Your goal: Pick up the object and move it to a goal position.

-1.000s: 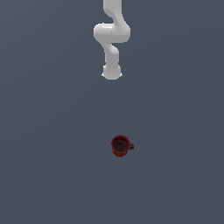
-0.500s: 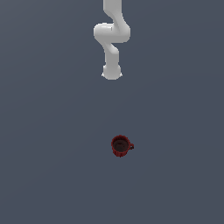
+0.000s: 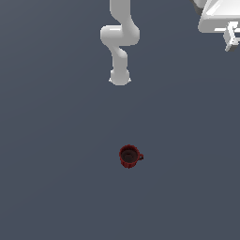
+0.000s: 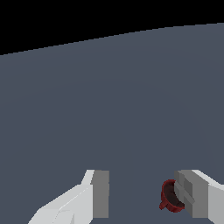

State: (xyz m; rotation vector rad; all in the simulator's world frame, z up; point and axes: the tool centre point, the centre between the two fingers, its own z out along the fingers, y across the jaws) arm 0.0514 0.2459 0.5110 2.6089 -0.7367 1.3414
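Note:
The object, a small dark red mug [image 3: 130, 156] with a dark inside, stands upright on the grey floor, its handle toward the exterior view's right. My white gripper [image 3: 230, 38] shows only partly at that view's upper right corner, far from the mug. In the wrist view the gripper [image 4: 143, 194] is open with nothing between its fingers. The mug [image 4: 169, 197] appears small and distant there, partly hidden behind one finger [image 4: 187, 192].
The arm's white base and lower links [image 3: 120, 51] stand at the top middle of the exterior view. The flat grey floor [image 3: 56, 164] stretches all around the mug. Nothing else shows.
The white gripper has come into sight at the upper right corner of the exterior view, where none showed before. The mug has not moved.

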